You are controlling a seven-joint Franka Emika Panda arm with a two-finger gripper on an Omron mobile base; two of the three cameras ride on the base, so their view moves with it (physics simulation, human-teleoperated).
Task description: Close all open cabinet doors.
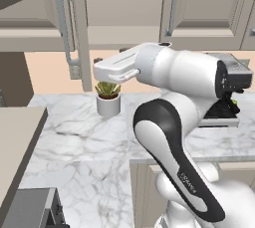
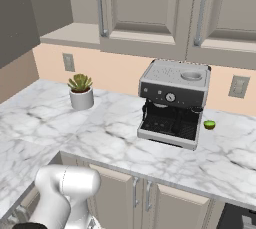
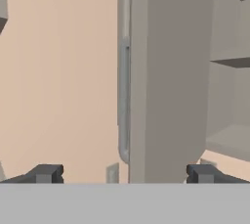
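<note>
"FRANKA" is seen on the robot's arm. The gripper [image 3: 124, 174] is spread wide, empty, before the edge-on open grey-beige cabinet door [image 3: 166, 81] with silver bar handle [image 3: 125, 100]; white marble counter [image 1: 79, 142] lies below.

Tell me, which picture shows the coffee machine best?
The right base view: the whole coffee machine stands on the counter, front toward the camera. In the left base view the robot's arm covers most of it, so just its right side peeks out.
</note>
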